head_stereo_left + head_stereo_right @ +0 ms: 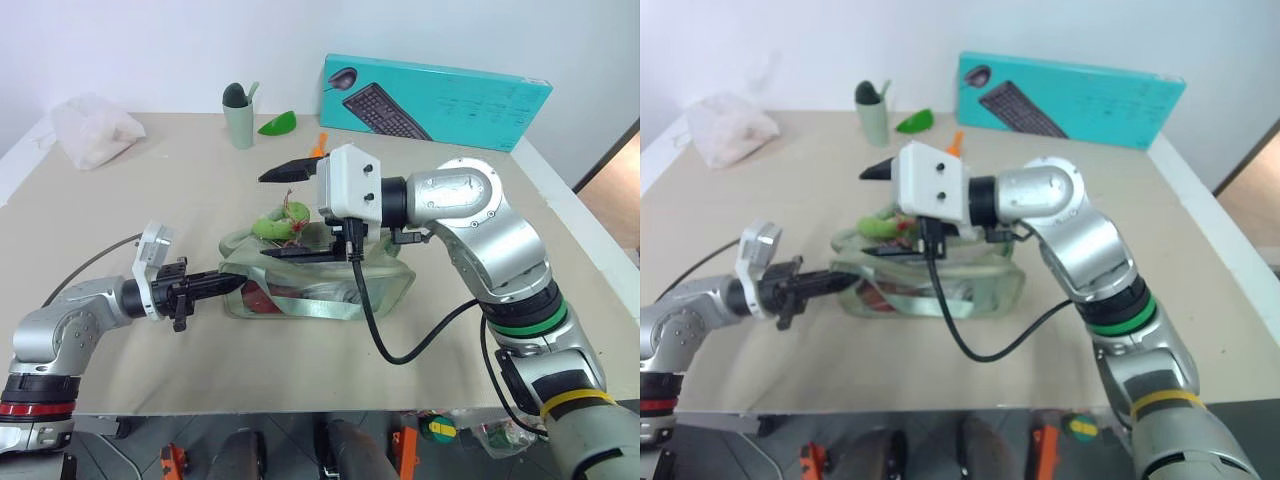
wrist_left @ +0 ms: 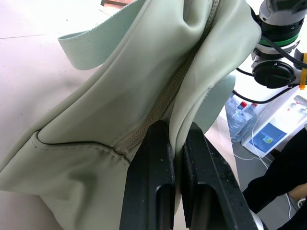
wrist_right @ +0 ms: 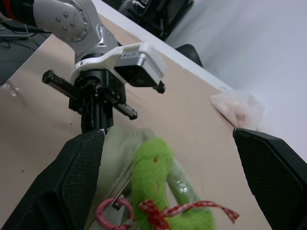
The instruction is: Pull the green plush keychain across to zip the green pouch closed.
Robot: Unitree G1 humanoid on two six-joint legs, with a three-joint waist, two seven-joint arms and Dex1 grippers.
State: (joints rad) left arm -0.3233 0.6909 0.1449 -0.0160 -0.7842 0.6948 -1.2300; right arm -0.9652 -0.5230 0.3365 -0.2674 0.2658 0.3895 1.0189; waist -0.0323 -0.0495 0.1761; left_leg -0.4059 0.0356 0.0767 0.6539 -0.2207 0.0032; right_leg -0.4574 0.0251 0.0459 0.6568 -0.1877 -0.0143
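Sage-green fabric of the green pouch (image 1: 320,290) sits mid tabletop (image 1: 150,190), its left end pinched between the shut jaws of the left gripper (image 1: 228,281). Right gripper (image 1: 290,212) hangs just over the pouch top, jaws wide, straddling the green plush keychain (image 1: 275,226), not touching it. Keychain lies on the pouch top near the zipper, red ribbon and pink ring attached. Behind, near the tabletop's far edge: sage cup (image 1: 238,116), green leaf piece (image 1: 278,123), teal keyboard box (image 1: 432,100), white bag (image 1: 95,130) at far left.
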